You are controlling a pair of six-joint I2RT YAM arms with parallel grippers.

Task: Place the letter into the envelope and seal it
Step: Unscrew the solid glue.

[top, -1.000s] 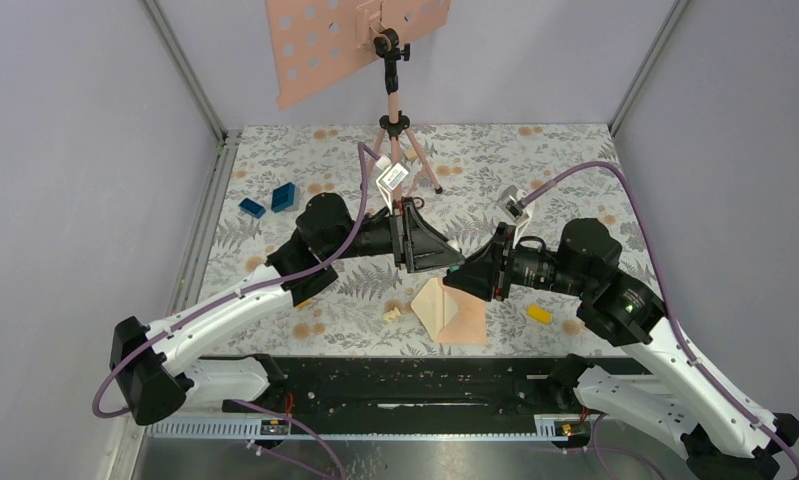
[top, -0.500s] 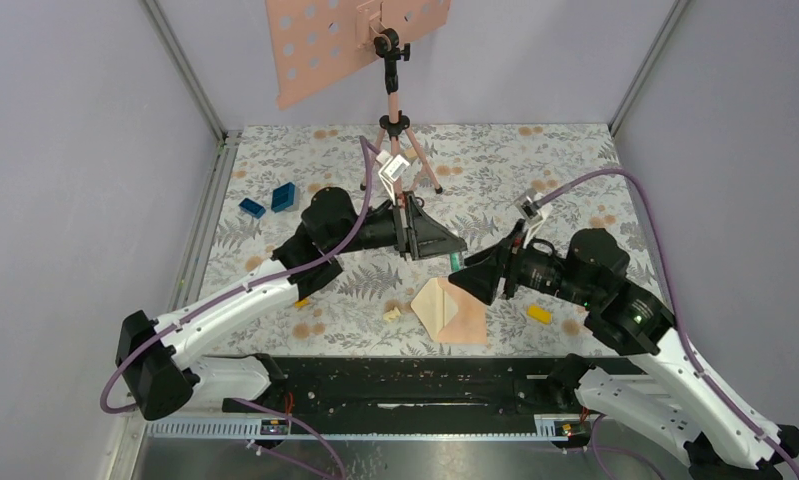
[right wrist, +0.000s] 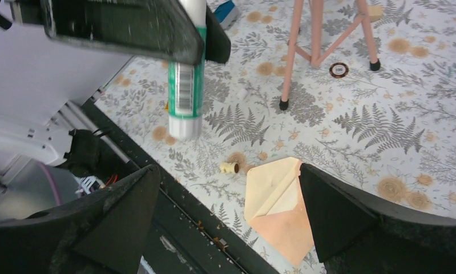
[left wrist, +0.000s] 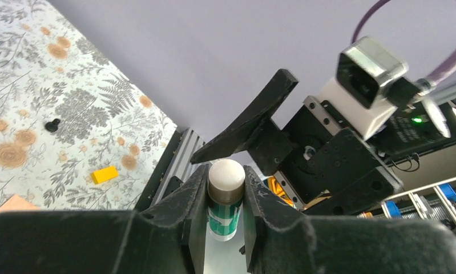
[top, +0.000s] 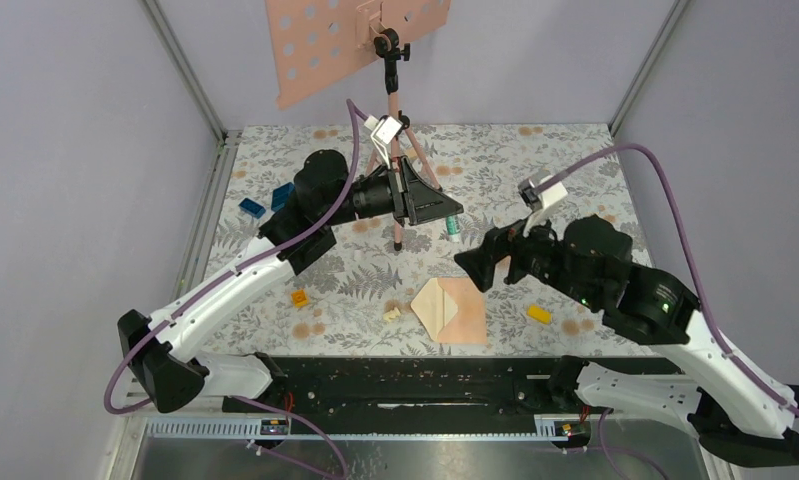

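Left gripper: narrow, clamped on the glue stick.
Glue stick: green-and-white tube, upright, held in the air over the middle of the tabletop.
Right gripper: jaws wide, holding nothing, raised above the envelope.
Envelope: peach, lying flat by the middle of the tabletop's near edge, flap open, cream inside showing.
Letter: cannot be told apart from the cream inside.

Upper end of the glue stick is lost behind the left gripper. The envelope has its right edge behind a finger of the right gripper. Overhead, the stand plate is cut off at the top.
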